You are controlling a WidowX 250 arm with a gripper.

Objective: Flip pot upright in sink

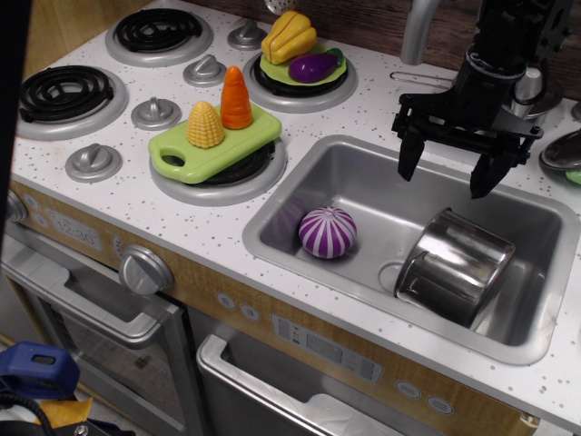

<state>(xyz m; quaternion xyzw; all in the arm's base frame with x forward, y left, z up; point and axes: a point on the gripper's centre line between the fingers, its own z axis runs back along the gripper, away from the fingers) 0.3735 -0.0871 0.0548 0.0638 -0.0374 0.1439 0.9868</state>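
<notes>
The shiny steel pot (457, 262) lies tilted on its side in the right part of the silver sink (300, 238), partly over the round drain. My black gripper (445, 173) hangs open above the sink, just above and slightly left of the pot, fingers pointing down, not touching it. The purple-and-white striped ball (328, 232) rests on the sink floor left of the pot.
A green cutting board (214, 142) with toy corn (205, 124) and carrot (236, 98) sits on a burner left of the sink. A green plate with a yellow vegetable (288, 36) and an eggplant (314, 65) sits behind. The faucet (418, 29) rises behind the sink. Coil burners (64, 94) lie far left.
</notes>
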